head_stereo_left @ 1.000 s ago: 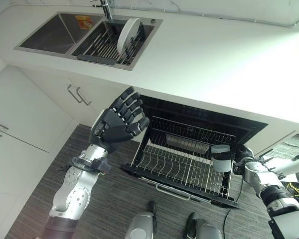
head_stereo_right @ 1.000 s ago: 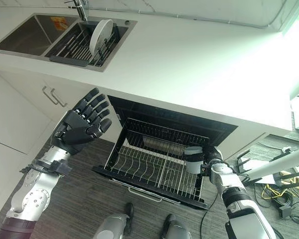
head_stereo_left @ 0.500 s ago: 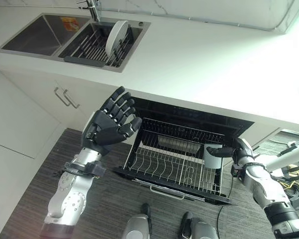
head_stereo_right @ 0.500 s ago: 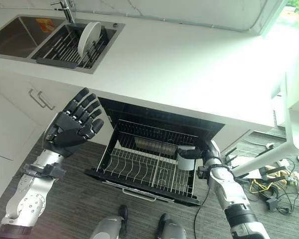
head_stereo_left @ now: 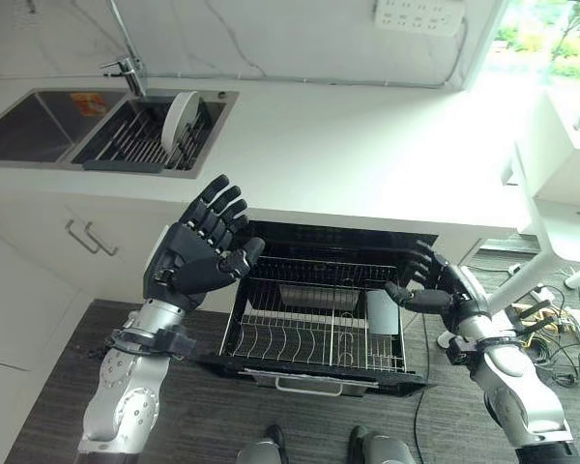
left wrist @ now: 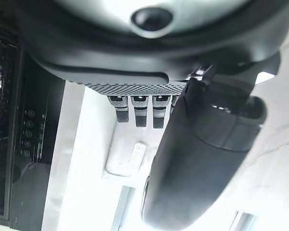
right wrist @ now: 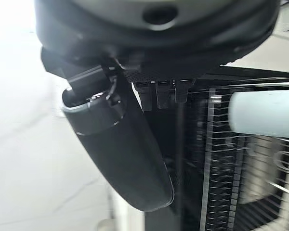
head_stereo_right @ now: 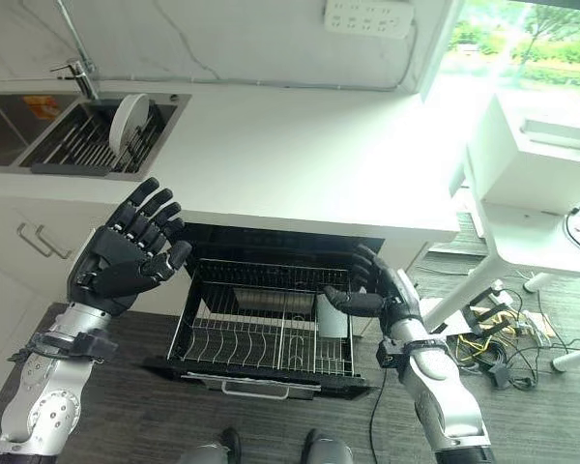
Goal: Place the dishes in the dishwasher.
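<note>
Cup (head_stereo_left: pixel 383 312) lies on its side in the pulled-out dishwasher rack (head_stereo_left: pixel 314 329), at the rack's right end, nothing gripping it. Pale grey-white, plain.

R hand (head_stereo_left: pixel 443 288) is just beside the cup on its right, a bit above rack level. Fingers straight-ish and spread, thumb pointing left over the cup's top. Holding nothing. R wrist view agrees: thumb (right wrist: pixel 120 149) extended, fingers straight, cup (right wrist: pixel 262 113) apart from the hand w/ rack wires behind it.

L hand (head_stereo_right: pixel 126 256) is raised in front of the counter edge, left of the rack, palm turned away from the cam. Fingers fanned upward, thumb out toward the rack. Empty too. L wrist view: fingers (left wrist: pixel 139 109) straight, thumb across, nothing between them.

Rack is silvery wire, slid out of the dishwasher (head_stereo_right: pixel 280 246) opening under the worktop, w/ a handle bar at its front edge. Tine rows across left and middle sections; can't tell if anything else is loaded there besides the cup.

Counter (head_stereo_left: pixel 358 145) is white, runs the full width above the dishwasher. Double sink (head_stereo_left: pixel 39 126) at its far left. Right basin has a dark drying rack (head_stereo_left: pixel 140 140) in it w/ one white plate (head_stereo_left: pixel 179 111) standing on edge. Tap (head_stereo_left: pixel 126 58) behind the sink. Small orange item in the left basin, too small to ID.

White cabinet doors (head_stereo_left: pixel 39 261) w/ bar handles left of the dishwasher. Wall outlet (head_stereo_right: pixel 367 17) up on the backsplash. White table (head_stereo_right: pixel 541 174) at far right, well apart from the rack.
</note>
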Controlling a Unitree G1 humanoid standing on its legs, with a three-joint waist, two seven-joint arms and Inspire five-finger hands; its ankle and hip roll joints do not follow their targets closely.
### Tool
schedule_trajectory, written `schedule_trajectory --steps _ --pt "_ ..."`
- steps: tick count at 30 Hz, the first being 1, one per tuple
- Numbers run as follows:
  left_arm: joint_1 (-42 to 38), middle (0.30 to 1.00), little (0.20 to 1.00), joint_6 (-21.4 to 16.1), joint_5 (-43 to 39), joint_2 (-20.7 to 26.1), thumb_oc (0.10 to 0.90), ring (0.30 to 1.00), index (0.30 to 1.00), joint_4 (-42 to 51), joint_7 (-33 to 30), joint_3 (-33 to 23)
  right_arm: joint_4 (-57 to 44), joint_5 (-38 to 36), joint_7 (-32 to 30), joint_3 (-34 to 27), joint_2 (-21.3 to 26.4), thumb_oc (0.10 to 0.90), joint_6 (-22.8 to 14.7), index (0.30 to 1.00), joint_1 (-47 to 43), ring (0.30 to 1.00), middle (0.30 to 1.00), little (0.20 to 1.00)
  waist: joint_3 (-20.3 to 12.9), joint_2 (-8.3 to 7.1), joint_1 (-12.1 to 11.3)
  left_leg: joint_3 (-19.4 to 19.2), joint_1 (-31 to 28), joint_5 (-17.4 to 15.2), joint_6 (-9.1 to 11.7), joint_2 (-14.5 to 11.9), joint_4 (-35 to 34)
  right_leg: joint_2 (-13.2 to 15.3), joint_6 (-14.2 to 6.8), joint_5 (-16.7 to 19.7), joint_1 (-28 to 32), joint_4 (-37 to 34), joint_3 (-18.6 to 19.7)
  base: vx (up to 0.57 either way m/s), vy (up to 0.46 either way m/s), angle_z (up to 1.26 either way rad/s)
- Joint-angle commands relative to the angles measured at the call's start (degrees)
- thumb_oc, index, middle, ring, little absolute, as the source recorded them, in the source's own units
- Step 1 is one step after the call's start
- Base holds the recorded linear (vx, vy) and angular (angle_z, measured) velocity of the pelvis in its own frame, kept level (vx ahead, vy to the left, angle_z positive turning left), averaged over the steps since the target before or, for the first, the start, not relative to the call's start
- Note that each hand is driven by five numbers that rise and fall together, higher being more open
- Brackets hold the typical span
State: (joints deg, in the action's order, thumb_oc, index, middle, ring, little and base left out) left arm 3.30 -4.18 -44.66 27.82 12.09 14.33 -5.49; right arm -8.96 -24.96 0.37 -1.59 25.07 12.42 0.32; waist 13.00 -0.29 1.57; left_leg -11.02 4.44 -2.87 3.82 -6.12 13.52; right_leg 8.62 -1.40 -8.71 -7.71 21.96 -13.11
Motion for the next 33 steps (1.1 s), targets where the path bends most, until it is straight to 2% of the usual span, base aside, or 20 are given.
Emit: schedule_trajectory --steps 1,7,12,15,16,18,19,21,24,25,29,31,32,33 --pt "-1.9 0.9 0.9 -7.7 1.4 1.2 0.8 0.9 0.9 6.2 0.3 -3.4 -6.5 -2.2 1.4 -3.9 1.8 0.8 -10.0 0.9 -2.2 0.9 0.9 0.9 -5.4 -0.17 0.1 1.2 -0.7 -9.2 1.9 -3.2 3.7 0.8 -6.2 -3.4 4.6 -4.8 1.4 -0.01 0.015 -0.24" --pt "-1.5 0.9 0.9 -8.0 1.8 1.7 0.8 0.9 0.9 6.9 -0.1 -3.7 -11.6 -3.8 2.7 -6.9 2.9 0.8 -13.7 0.9 0.1 0.9 0.9 0.9 -6.0 0.11 2.0 -0.3 -1.5 -9.6 1.8 -3.8 3.7 0.3 -6.3 -3.3 4.1 -4.8 3.3 -0.01 0.01 -0.2" --pt "-2.0 0.9 0.9 -8.1 2.0 1.7 0.8 0.9 0.9 7.0 -0.6 -3.0 -12.4 -4.4 3.0 -6.7 3.7 0.8 -14.3 0.9 -0.4 0.9 0.9 0.9 -6.1 0.21 2.3 -0.7 -1.6 -9.6 1.7 -3.9 3.7 -0.1 -6.1 -3.2 3.8 -4.8 3.7 -0.01 -0.025 -0.17" --pt "-2.3 0.9 0.9 -8.2 2.2 1.7 0.8 0.9 0.9 7.2 -1.2 -2.7 -12.9 -4.3 3.0 -6.4 4.0 0.8 -14.1 0.9 -0.9 0.9 0.9 0.9 -6.2 0.28 2.3 -0.8 -1.5 -9.5 1.7 -4.1 3.7 -0.4 -5.9 -3.2 3.7 -4.8 3.7 0.0 -0.035 -0.05" --pt "-5.3 0.9 0.9 -11.2 8.9 -2.2 0.8 0.9 0.9 4.9 0.4 3.2 -7.5 -3.6 5.5 -5.8 5.4 0.8 -17.4 0.9 -5.8 0.9 0.9 0.9 -5.5 -0.55 0.2 -2.7 1.1 -7.6 2.0 -4.7 3.7 -1.5 -4.5 -2.5 2.0 -4.8 2.5 0.0 -0.048 -0.01" --pt "-5.0 0.9 0.9 -11.3 9.0 -2.2 0.8 0.9 0.9 5.0 0.2 3.3 -8.0 -4.4 5.6 -5.5 5.1 0.8 -17.6 0.9 -5.2 0.9 0.9 0.9 -5.6 -0.4 0.3 -2.3 1.2 -7.7 1.9 -4.9 3.7 -1.7 -4.3 -2.6 2.0 -4.8 2.3 -0.01 -0.056 -0.06" --pt "-4.5 0.9 0.9 -11.2 8.8 -2.0 0.8 0.9 0.9 4.8 -0.1 3.4 -8.4 -4.7 5.0 -5.4 4.3 0.8 -17.9 0.9 -4.2 0.9 0.9 0.9 -6.1 -0.16 0.3 -0.9 1.5 -8.0 1.7 -4.2 3.7 -2.2 -4.2 -2.8 2.0 -4.8 2.6 0.0 -0.06 -0.13" --pt "-4.4 0.9 0.9 -10.4 6.9 -1.7 0.8 0.9 0.9 4.7 0.0 3.1 -8.3 -5.7 4.4 -5.8 4.5 0.8 -18.0 0.9 -3.8 0.9 0.9 0.9 -6.5 0.02 0.4 -0.4 1.3 -8.1 1.7 -3.4 3.7 -2.5 -4.1 -2.8 1.9 -4.8 3.2 0.02 -0.023 0.01" --pt "-4.0 0.9 0.9 -10.1 4.9 -1.9 0.8 0.9 0.9 5.1 0.9 2.4 -8.0 -5.7 4.0 -6.5 5.3 0.8 -17.4 0.9 -3.8 0.9 0.9 0.9 -6.4 0.17 -0.5 1.5 1.1 -7.0 1.9 -1.2 3.7 -2.6 -3.9 -2.9 2.1 -4.8 4.3 0.06 0.152 0.08" --pt "-3.0 0.9 0.9 -9.9 3.1 -3.1 0.8 0.9 0.9 6.6 1.1 1.6 -8.0 -5.3 3.0 -6.9 6.0 0.8 -16.7 0.9 -4.9 0.9 0.9 0.9 -5.8 -0.15 -1.7 3.6 2.1 -5.3 3.0 -2.5 3.7 -1.8 -4.0 -2.9 2.7 -4.8 5.3 0.03 0.375 -0.03" --pt "-2.2 0.9 0.9 -11.6 2.0 -3.9 0.8 0.9 0.9 7.1 1.0 1.3 -9.4 -3.7 1.7 -8.0 6.5 0.8 -16.2 0.9 -5.4 0.9 0.9 0.9 -6.1 0.16 -0.5 4.6 2.0 -4.8 5.0 -9.9 3.7 1.1 -5.2 -2.5 2.4 -4.8 5.4 0.02 0.57 -0.17" --pt "-1.8 0.9 0.9 -12.6 1.7 -3.7 0.8 0.9 0.9 7.1 1.0 0.8 -10.4 -4.5 2.0 -8.8 7.7 0.8 -15.4 0.9 -5.3 0.9 0.9 0.9 -6.3 0.28 -0.4 6.2 1.5 -5.8 5.2 -9.3 3.7 2.3 -6.4 -2.1 1.8 -4.8 6.3 0.01 0.577 0.01" --pt "-1.7 0.9 0.9 -13.0 0.8 -3.1 0.8 0.9 0.9 7.5 1.0 -0.1 -11.2 -5.3 1.5 -9.9 9.0 0.8 -14.8 0.9 -5.6 0.9 0.9 0.9 -6.2 0.44 -0.2 7.2 1.1 -7.1 5.3 -8.5 3.7 4.2 -8.2 -1.2 0.7 -4.8 7.3 0.01 0.671 -0.21" --pt "-2.2 0.9 0.9 -12.1 0.2 -2.7 0.8 0.9 0.9 7.5 1.5 -0.8 -11.3 -5.6 1.4 -10.8 8.9 0.8 -15.0 0.9 -5.4 0.9 0.9 0.9 -6.0 0.39 0.2 6.0 0.7 -7.7 5.1 -8.0 3.7 6.2 -10.0 -0.2 0.2 -4.8 7.9 0.03 0.882 -0.42"
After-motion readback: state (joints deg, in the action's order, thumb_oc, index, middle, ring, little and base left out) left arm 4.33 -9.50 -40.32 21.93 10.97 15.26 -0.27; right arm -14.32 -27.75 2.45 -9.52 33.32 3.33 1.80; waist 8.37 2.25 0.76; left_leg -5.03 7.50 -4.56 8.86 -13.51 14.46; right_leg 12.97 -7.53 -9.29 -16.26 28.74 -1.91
